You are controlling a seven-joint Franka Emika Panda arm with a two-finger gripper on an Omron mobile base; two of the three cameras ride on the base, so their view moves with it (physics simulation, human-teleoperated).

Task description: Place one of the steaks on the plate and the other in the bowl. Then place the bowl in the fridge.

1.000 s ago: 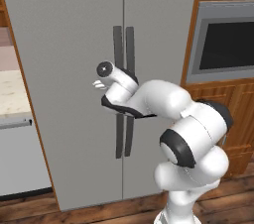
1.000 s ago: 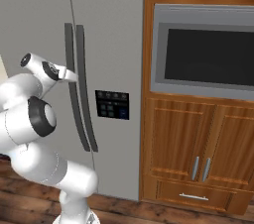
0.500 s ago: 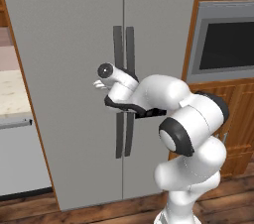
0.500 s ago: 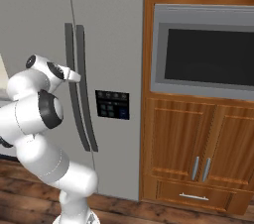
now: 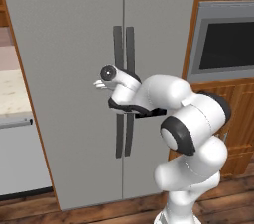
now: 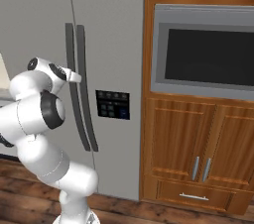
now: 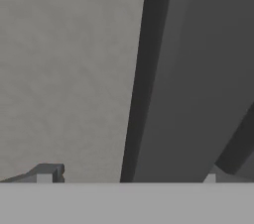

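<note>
The tall grey fridge (image 5: 69,34) (image 6: 109,25) stands straight ahead with both doors closed. Two dark vertical bar handles run down its middle, and my gripper (image 5: 100,84) (image 6: 74,76) is at the left handle (image 5: 118,44) (image 6: 71,44), about halfway up. In the hand view the handle (image 7: 188,69) is a broad dark bar between my two fingertips, and my gripper (image 7: 130,173) is open around it without squeezing. The steaks, the plate and the bowl are out of view.
A small black control panel (image 6: 112,104) sits on the right fridge door. A built-in oven (image 5: 228,44) (image 6: 203,54) in wooden cabinets (image 6: 198,143) stands right of the fridge. A pale counter (image 5: 12,94) adjoins it on the left.
My hand has edged slightly closer to the fridge handle while the elbow and upper arm swung round. The jaws stay open and the doors stay closed.
</note>
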